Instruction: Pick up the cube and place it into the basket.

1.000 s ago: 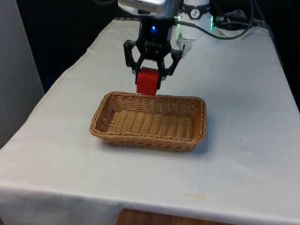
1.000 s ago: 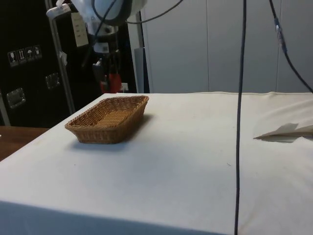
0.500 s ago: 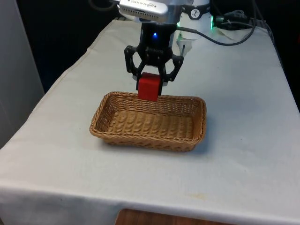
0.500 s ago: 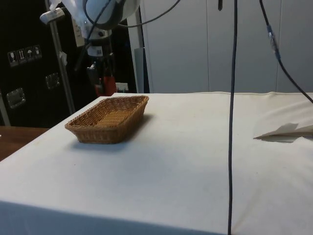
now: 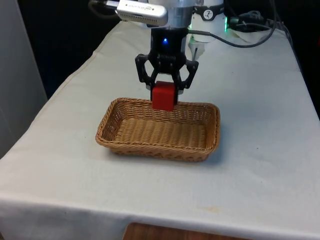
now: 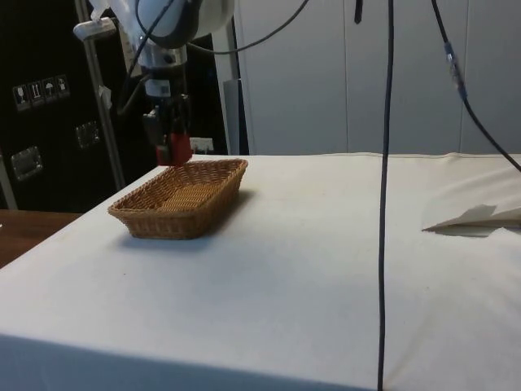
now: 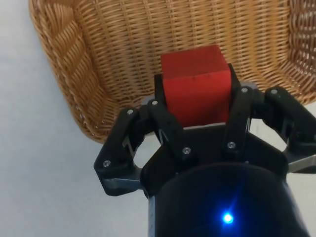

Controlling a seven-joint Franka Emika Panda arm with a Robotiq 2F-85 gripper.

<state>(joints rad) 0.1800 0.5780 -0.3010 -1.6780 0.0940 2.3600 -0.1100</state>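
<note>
Black gripper point(image 5: 164, 94) pinching the red cube point(image 5: 163, 96) between its two fingers, held in the air over the inside of the wicker basket point(image 5: 116, 143) (clear of the weave, not touching it). From the side, cube point(image 6: 174, 149) and gripper point(image 6: 172, 147) just above the basket point(image 6: 155, 221); on the wrist, cube point(image 7: 197, 84) clamped in the gripper point(image 7: 197, 101) with the basket point(image 7: 74, 84) floor beneath. Basket resting flat on the white cloth point(image 5: 260, 170).

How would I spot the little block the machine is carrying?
Find the oblong woven wicker basket on the white-clothed table. Above its inside hangs a black two-finger gripper clamping a small red cube, the scene's one bright, smooth-faced thing.
</note>
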